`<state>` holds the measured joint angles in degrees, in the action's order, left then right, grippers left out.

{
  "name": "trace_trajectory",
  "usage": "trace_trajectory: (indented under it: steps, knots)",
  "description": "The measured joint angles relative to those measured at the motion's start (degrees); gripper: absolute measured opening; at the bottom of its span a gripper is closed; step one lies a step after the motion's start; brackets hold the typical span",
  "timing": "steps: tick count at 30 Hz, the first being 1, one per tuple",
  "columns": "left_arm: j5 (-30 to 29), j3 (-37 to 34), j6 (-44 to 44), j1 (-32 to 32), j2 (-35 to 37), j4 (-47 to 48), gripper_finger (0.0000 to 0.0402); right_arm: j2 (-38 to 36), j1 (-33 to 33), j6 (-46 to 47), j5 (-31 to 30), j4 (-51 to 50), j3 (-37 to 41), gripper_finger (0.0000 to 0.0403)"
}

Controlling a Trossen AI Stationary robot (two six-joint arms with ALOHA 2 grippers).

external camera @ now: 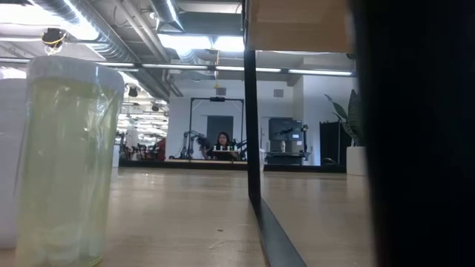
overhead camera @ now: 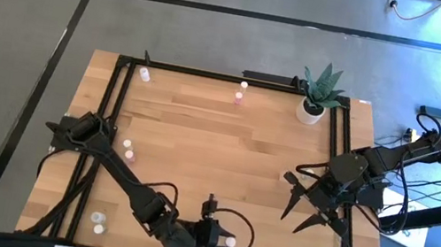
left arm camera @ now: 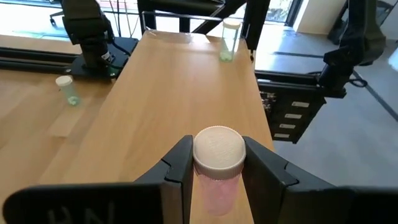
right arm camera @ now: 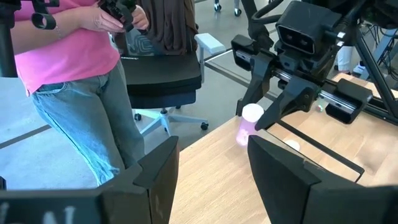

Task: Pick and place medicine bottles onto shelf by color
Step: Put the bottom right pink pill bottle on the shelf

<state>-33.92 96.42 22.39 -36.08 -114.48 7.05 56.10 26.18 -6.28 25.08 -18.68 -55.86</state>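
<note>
A pink bottle (left arm camera: 217,163) is being held tight by the left gripper (left arm camera: 217,171) at the table's near edge.

The right gripper (overhead camera: 306,211) is being kept open and empty near the right side. A green bottle (left arm camera: 229,41) and another (left arm camera: 67,89) are being left on the wood beyond. A plant pot (overhead camera: 310,112) is sitting at the far corner. A person in pink (right arm camera: 68,37) is seen standing beside the table.
</note>
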Motion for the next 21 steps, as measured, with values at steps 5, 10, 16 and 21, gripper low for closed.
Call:
trace_trajectory:
  steps: [5,10,16,21]
  knots:
    - [-1.42,0.00,0.02,-0.36,0.00,0.56,0.0095,-0.01,0.00,-0.01,0.02,0.01,0.00,0.0194]
    - [-1.55,0.00,0.29,-0.50,0.00,0.65,0.0095,-0.01,0.00,0.00,0.02,0.00,0.00,0.0194]
    - [-3.05,0.00,1.07,-1.29,0.00,0.67,0.0095,-0.01,0.00,-0.01,0.01,0.00,0.00,0.0194]
    - [-3.23,0.00,1.12,-1.57,0.00,0.65,0.0095,0.00,-0.01,-0.02,0.02,0.00,0.00,0.0194]
